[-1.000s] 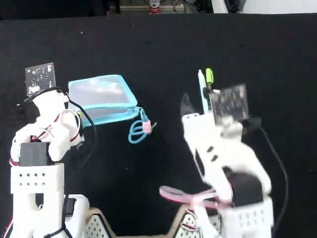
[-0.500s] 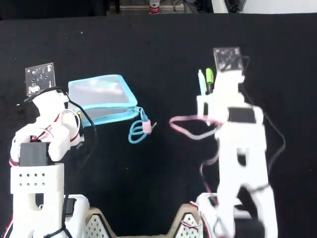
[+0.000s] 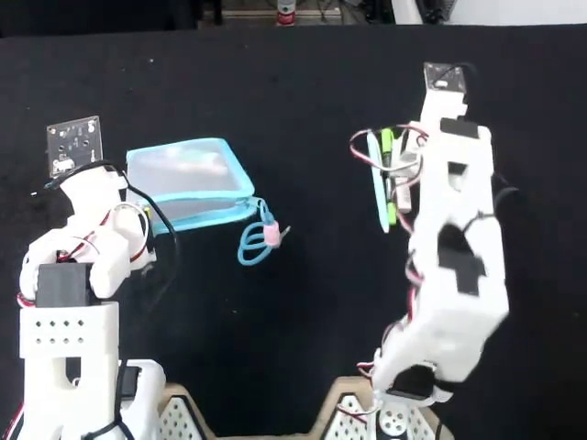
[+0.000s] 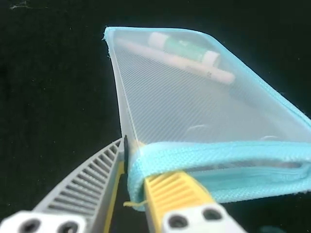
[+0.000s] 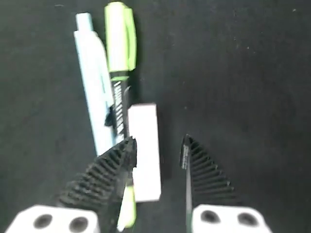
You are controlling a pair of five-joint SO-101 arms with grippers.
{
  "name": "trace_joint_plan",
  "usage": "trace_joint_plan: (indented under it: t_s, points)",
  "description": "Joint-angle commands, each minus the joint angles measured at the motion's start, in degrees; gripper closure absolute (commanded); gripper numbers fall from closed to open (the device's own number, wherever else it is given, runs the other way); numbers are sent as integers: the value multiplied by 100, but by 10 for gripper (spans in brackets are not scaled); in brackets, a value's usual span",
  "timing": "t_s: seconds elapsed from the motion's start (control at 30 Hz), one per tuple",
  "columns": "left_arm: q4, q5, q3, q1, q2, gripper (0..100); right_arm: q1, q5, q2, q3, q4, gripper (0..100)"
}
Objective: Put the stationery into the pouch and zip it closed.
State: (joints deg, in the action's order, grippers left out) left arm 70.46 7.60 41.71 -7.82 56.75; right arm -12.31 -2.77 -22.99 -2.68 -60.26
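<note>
- Rising from the near left corner of the black table [image 3: 275,92], the left arm [image 3: 87,247] has its left tool [image 4: 132,162] clamped on one corner of the pouch [image 4: 194,111]. A grey finger and a yellow finger pinch the blue fabric trim between them.
- A blue cord loop [image 3: 260,236] with a pink tag trails from the pouch's near right corner toward the middle of the table.
- The pouch, clear mesh edged in light blue, lies flat on the left half of the table, about midway between the near and far edges.
- Through the mesh, a white pen [image 4: 180,60] and a green-and-white stick [image 4: 187,48] rest side by side against the pouch's seam.
- On the right half, the right arm [image 3: 454,275] stretches from the near edge toward the far one. Its right tool [image 5: 156,142] hangs with jaws spread, holding nothing, over the white eraser [image 5: 145,155].
- The eraser lies on the table against a green highlighter [image 5: 119,43], which lies against a light blue pen [image 5: 92,82]. All three sit outside the pouch and well apart from it.
</note>
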Motion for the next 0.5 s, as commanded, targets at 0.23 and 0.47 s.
trace_joint_plan:
  t_s: [0.23, 0.47]
  points:
    - [9, -35, -154, 31, 44, 971, 176, -413, -2237, -2958, -1231, 851]
    - [9, -35, -154, 22, 44, 971, 193, -484, -3037, -4127, -2092, 851]
